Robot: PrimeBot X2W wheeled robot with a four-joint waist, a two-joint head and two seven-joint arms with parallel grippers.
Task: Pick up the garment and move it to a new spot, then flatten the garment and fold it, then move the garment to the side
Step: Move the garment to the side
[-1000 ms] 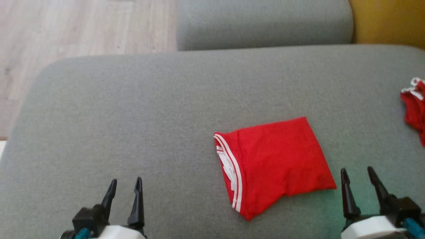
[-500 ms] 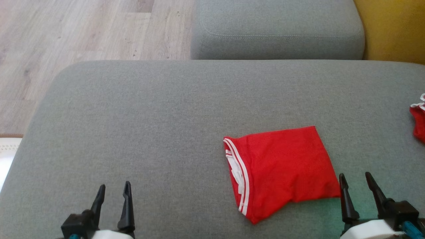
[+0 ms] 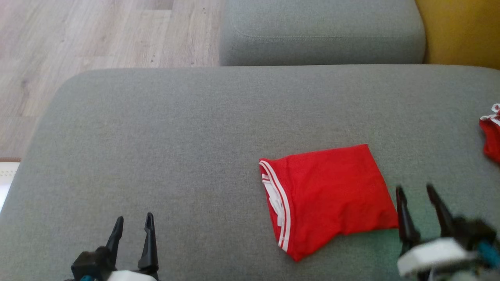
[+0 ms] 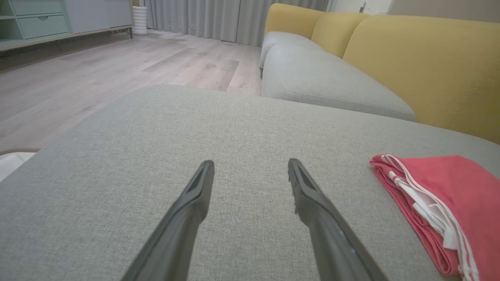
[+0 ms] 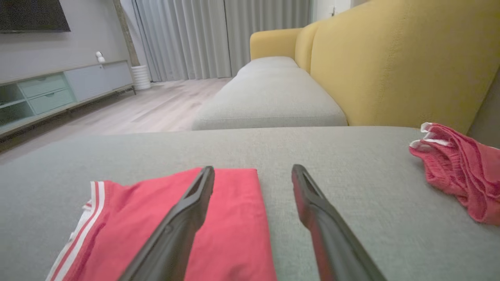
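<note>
One folded garment on the cushion; both grippers wide and empty

Red garment (image 3: 328, 195) with white-striped trim lies folded flat on the grey seat cushion (image 3: 175, 136), right of centre in the head view, trim edge facing left. Just beside its right edge sits the right gripper (image 3: 414, 189), fingers well apart, holding nothing; blurred in the head view. In the right wrist view its left finger (image 5: 187, 210) overlies the garment's edge and the other finger is over bare cushion; contact with the cloth cannot be told. Well apart from the garment, lower left, the left gripper (image 3: 134, 218) has its fingers spread, empty, over bare cushion. At the cushion's far right edge lies a second red garment (image 3: 491, 132), crumpled. Beyond: another grey cushion (image 3: 320, 31), yellow backrest (image 3: 461, 31), wood floor (image 3: 97, 31).
</note>
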